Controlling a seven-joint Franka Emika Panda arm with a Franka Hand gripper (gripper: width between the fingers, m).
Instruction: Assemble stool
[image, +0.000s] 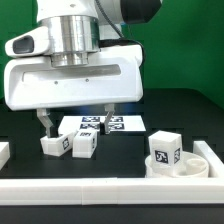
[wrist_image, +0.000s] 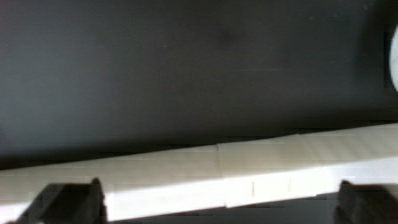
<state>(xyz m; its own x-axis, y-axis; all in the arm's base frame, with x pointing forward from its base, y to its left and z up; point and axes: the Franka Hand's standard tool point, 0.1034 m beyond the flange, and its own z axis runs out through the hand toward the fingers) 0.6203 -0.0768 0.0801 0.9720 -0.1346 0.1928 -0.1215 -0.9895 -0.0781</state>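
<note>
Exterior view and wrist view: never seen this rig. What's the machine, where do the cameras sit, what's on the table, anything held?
The machine is a single robot arm. The big white block in the exterior view is its hand, a two-finger gripper. That picture comes from a camera off the arm. The wrist view comes from a camera on the arm's wrist, looking past the two dark fingertips at the black table and a white border rail. On the table lie stool parts: two chunky legs and, at the exterior view's right, the round seat with a third leg in or behind it. The flat tagged sheet is the marker board, not furniture. The jaws stand open; nothing is held.
</note>
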